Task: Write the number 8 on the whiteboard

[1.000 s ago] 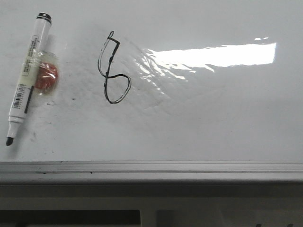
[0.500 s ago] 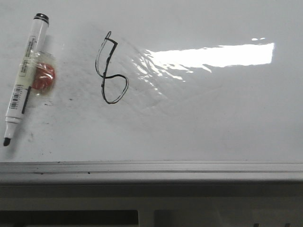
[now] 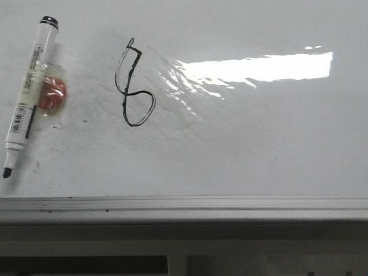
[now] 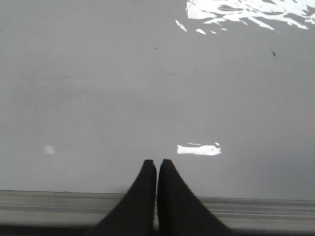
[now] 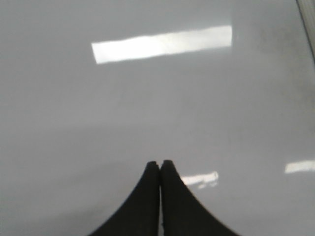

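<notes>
The number 8 [image 3: 134,83] is sitting on the whiteboard [image 3: 247,155], left of centre, w/ a narrow angular top loop and rounder bottom loop, so the writing is looking done. The marker [image 3: 29,95] is lying uncapped at far left, tip toward the near rim, well apart from the figure; a red blob in clear wrap [image 3: 53,94] is touching its barrel. Left end effector [image 4: 156,164] and right end effector [image 5: 160,164] are both showing fingers pressed together, gripping nothing, over bare board. Marker's prob. light, stiff, smooth, slippery; best taken mid-barrel, avoiding the wrap. Ink's likely smudging if brushed.
</notes>
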Robot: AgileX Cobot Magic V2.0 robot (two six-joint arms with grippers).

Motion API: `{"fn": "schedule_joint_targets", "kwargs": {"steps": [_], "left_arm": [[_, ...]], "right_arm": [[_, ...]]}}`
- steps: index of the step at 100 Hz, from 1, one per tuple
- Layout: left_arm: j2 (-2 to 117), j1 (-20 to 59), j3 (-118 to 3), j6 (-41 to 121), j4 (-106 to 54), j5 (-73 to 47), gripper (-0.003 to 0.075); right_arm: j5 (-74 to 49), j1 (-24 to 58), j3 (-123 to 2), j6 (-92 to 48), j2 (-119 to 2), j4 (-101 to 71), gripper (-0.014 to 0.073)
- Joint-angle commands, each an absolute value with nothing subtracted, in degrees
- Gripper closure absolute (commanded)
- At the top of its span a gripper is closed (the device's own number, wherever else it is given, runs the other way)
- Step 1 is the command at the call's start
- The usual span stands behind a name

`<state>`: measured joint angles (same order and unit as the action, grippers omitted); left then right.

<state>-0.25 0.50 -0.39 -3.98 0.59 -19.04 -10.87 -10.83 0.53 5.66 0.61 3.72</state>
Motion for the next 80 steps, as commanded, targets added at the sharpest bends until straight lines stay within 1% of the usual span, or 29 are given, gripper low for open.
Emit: {"fn": "schedule_joint_targets", "kwargs": {"steps": [1, 10, 20, 80], "left_arm": [[-1.9, 0.3, 1.9, -4.6, 0.0, -16.3, 0.0741], [-1.9, 0.3, 1.9, -4.6, 0.0, -16.3, 0.0741], [-1.8, 0.3, 1.9, -4.6, 0.0, -16.3, 0.0741], [-1.8, 0.3, 1.9, -4.6, 0.0, -16.3, 0.0741]], "right_arm": [[-9.4, -11.3, 1.3, 4.1, 1.9, 3.6, 0.0657], [-11.6, -11.4, 1.3, 3.1, 1.9, 3.6, 0.0657], [-17.4, -11.4, 1.3, 2.6, 1.9, 3.6, 0.0657], [-17.1, -11.4, 1.3, 1.3, 1.9, 3.6, 0.0657]]}}
